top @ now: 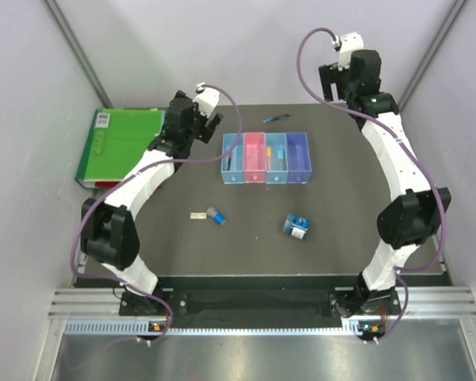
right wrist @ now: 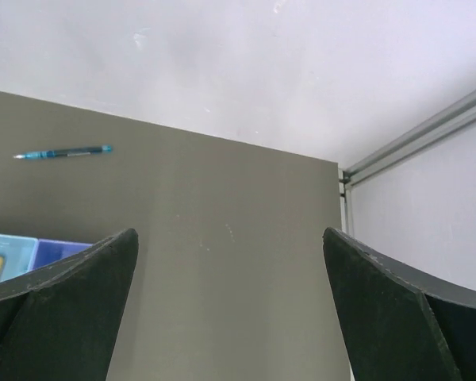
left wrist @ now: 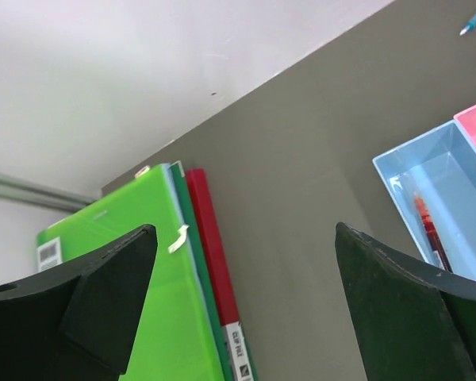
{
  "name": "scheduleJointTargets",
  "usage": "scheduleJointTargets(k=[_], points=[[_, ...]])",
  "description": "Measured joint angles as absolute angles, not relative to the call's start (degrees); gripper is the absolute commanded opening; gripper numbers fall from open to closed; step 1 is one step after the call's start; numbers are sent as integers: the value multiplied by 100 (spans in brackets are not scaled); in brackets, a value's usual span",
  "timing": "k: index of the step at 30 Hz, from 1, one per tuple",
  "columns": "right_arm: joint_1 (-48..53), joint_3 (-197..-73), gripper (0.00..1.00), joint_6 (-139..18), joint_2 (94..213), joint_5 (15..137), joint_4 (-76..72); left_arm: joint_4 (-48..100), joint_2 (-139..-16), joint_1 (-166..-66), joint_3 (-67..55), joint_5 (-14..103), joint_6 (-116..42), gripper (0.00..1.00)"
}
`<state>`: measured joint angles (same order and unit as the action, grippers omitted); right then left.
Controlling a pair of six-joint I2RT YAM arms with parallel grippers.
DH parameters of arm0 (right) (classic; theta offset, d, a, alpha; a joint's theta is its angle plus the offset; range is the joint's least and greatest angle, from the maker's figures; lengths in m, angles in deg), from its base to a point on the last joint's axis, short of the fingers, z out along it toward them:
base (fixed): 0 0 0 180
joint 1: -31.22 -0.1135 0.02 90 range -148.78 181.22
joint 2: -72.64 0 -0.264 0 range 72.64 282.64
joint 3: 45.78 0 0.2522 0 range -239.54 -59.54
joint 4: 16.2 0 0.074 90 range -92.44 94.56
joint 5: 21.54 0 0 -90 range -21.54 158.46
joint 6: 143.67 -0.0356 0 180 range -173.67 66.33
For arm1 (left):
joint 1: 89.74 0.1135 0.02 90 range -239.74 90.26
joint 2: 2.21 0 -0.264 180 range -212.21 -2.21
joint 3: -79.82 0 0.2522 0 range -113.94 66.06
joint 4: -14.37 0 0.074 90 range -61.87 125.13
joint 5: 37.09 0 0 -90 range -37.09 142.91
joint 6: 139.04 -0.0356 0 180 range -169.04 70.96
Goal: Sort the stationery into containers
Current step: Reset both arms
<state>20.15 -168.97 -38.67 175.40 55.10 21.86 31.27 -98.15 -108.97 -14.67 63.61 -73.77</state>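
The containers [top: 266, 157] stand as a row of four joined bins near the far middle of the mat: light blue, pink, light blue, violet. A thin red pen [left wrist: 427, 230] lies in the leftmost light blue bin [left wrist: 440, 171]. A dark teal pen [top: 277, 118] lies loose behind the row. A tiny white block [top: 197, 216], a small blue cap [top: 217, 216] and a blue-white roll [top: 296, 226] lie in front of it. My left gripper [top: 189, 125] hangs open and empty, raised left of the bins. My right gripper [top: 345, 78] is open and empty, high at the far right.
A big green binder [top: 119, 145] lies at the far left, with red and dark green folders along its right edge [left wrist: 210, 238]. White walls close in the back and sides. A metal post [right wrist: 420, 139] stands in the far right corner.
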Motion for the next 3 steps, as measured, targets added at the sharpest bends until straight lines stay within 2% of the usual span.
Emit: scheduleJointTargets(k=[3], points=[[2015, -16759, 100, -3834, 17457, 5446, 2201, 2974, -9446, -10897, -1165, 6468, -7309, 99]])
